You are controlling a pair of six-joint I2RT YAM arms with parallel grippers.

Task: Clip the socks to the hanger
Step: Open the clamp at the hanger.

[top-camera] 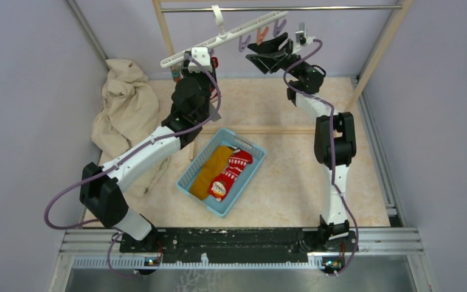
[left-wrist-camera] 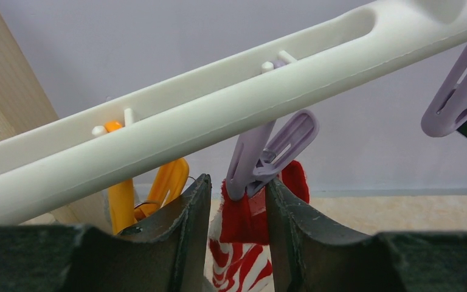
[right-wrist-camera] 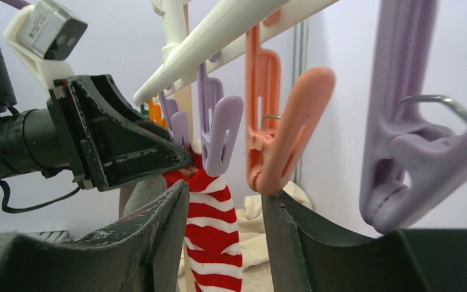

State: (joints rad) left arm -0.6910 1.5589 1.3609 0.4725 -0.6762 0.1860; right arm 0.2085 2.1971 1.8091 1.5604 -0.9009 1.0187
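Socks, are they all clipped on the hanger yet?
Not yet. A striped sock already hangs from a purple peg on the hanger, its top between the jaws of the left gripper. The right gripper is open, empty. The yellow sock and red patterned sock still lie in the basket.

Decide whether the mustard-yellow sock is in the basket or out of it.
In: the mustard-yellow sock lies inside the blue basket, beside the red patterned sock, not on the hanger.
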